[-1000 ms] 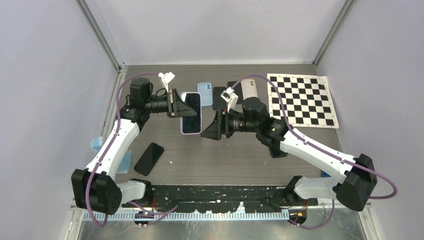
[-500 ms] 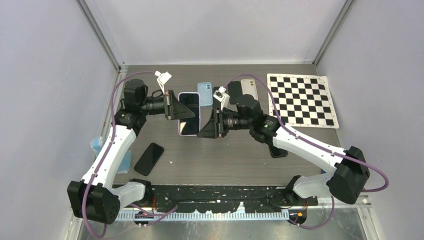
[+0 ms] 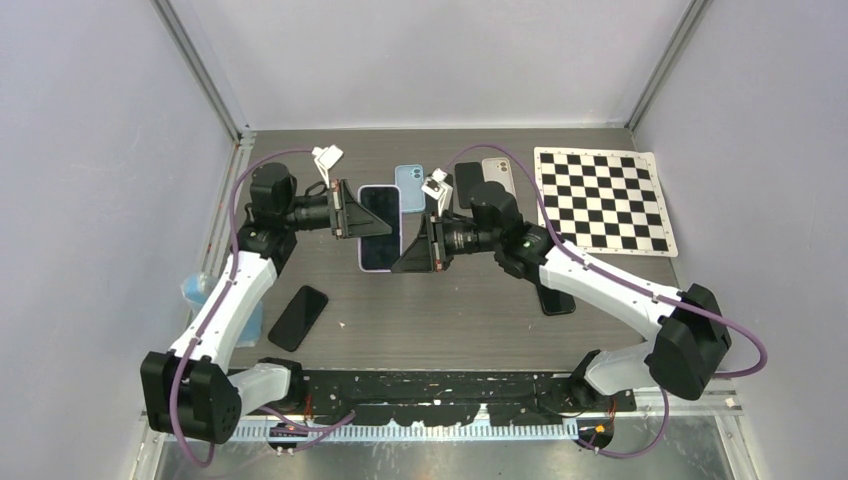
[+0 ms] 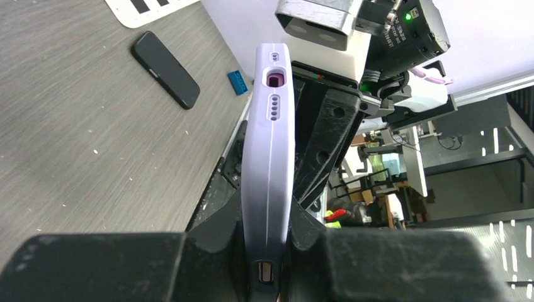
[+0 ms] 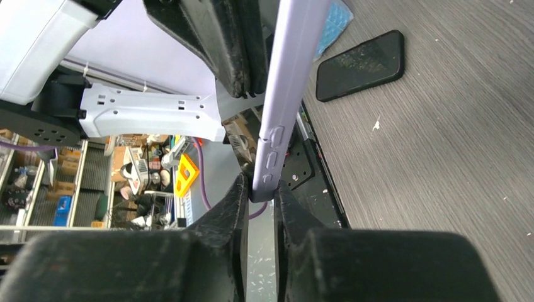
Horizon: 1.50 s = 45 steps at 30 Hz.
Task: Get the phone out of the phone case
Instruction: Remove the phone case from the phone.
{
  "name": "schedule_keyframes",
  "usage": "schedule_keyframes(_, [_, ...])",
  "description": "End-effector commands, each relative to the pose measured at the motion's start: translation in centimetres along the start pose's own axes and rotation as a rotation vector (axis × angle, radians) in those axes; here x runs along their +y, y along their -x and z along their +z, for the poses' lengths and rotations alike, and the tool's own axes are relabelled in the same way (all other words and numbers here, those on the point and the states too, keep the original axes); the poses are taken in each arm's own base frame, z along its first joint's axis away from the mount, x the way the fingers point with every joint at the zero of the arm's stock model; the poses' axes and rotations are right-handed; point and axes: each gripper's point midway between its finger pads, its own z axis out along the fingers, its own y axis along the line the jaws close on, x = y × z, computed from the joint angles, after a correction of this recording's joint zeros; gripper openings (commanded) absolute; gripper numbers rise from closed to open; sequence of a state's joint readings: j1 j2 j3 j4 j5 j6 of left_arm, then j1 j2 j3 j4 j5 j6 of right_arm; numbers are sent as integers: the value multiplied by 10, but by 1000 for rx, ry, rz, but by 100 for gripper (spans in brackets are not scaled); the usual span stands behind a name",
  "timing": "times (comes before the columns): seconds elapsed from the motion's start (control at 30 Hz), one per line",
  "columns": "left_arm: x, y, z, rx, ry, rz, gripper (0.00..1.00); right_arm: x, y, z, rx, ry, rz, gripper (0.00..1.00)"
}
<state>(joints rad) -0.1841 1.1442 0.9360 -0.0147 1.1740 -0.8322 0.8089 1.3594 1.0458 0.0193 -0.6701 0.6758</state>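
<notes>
Toward the near edge of the table [image 3: 450, 335], a bare black handset [image 3: 297, 317] lies flat, well apart from the work. Another dark handset [image 3: 556, 300] shows partly under the right arm.

Above mid-table, the phone [image 3: 380, 215] sits fully inside its lilac phone case [image 4: 267, 157]. It is lifted clear of the surface between the two arms, with its screen facing the overhead camera. The left gripper [image 4: 267, 226] is pinched narrow on one side of the case. The right gripper [image 5: 263, 192] is pinched narrow on the opposite side, just beside the side buttons. No corner of the case looks peeled back, so the extraction seems barely begun.

Both grips appear to squeeze case and phone together, which would likely lock the phone in. One grip probably ought to serve as a firm anchor while the other catches only the soft rim. It could then roll a corner lip off the glass before anything is pulled. Working low over the table would soften a slip.

Farther back lie a blue phone [image 3: 410, 183] and a pale phone [image 3: 497, 172], with a checkerboard [image 3: 605, 200] at the right.
</notes>
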Motion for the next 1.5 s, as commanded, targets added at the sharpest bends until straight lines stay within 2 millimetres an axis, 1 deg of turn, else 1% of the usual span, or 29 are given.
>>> schedule_keyframes(0.0, [-16, 14, 3, -25, -7, -112, 0, 16, 1, 2, 15, 102, -187, 11])
schedule_keyframes(0.13, [-8, 16, 5, -56, 46, -293, 0, 23, -13, -6, 71, 169, -321, 10])
schedule_keyframes(0.23, [-6, 21, 9, -103, 8, -364, 0, 30, -17, -10, 91, 224, -399, 10])
schedule_keyframes(0.27, [-8, 24, 10, -113, -12, -404, 0, 31, -17, -10, 92, 227, -408, 10])
schedule_keyframes(0.37, [-2, 24, 13, -112, -34, -456, 0, 30, -16, -9, 97, 235, -450, 10])
schedule_keyframes(0.4, [0, 24, 13, -117, -33, -465, 0, 28, -19, -10, 114, 226, -440, 10])
schedule_keyframes(0.53, [4, 24, 15, -116, -29, -482, 0, 26, -19, -9, 123, 223, -443, 10])
schedule_keyframes(0.7, [3, 26, 15, -134, -26, -483, 0, 25, -22, -7, 127, 235, -420, 10])
schedule_keyframes(0.77, [2, 26, 15, -138, -26, -485, 0, 26, -19, -6, 113, 241, -433, 9])
schedule_keyframes(0.93, [-3, 26, 14, -139, -36, -467, 0, 19, -15, -2, 94, 202, -428, 9])
schedule_keyframes(1.07, [-8, 30, 13, -146, -53, -403, 0, 12, -10, -3, 54, 144, -409, 10])
schedule_keyframes(1.1, [-9, 32, 12, -147, -54, -385, 0, 9, -6, -3, 38, 123, -402, 13])
schedule_keyframes(1.13, [-9, 33, 11, -146, -55, -366, 0, 9, -6, -6, 32, 117, -380, 16])
schedule_keyframes(1.17, [-9, 34, 9, -146, -57, -340, 0, 9, -3, -8, 13, 114, -376, 21])
schedule_keyframes(1.2, [-10, 35, 8, -141, -60, -309, 0, 9, -4, -11, 5, 113, -345, 25])
schedule_keyframes(1.23, [-10, 35, 7, -133, -61, -276, 0, 12, 2, -14, -26, 122, -330, 36])
schedule_keyframes(1.27, [-13, 35, 6, -123, -67, -230, 0, 11, -2, -18, -36, 124, -315, 43])
schedule_keyframes(1.3, [-16, 34, 5, -108, -72, -184, 0, 16, 3, -21, -69, 143, -295, 57])
schedule_keyframes(1.33, [-18, 32, 4, -95, -73, -141, 0, 16, -1, -24, -70, 152, -276, 66])
schedule_keyframes(1.4, [-20, 29, 2, -80, -58, -74, 0, 22, -4, -27, -67, 186, -224, 71])
schedule_keyframes(1.43, [-22, 28, 0, -80, -50, -36, 0, 28, -3, -28, -74, 212, -181, 72])
schedule_keyframes(1.47, [-23, 28, -1, -83, -40, -3, 0, 29, -2, -27, -78, 223, -159, 73])
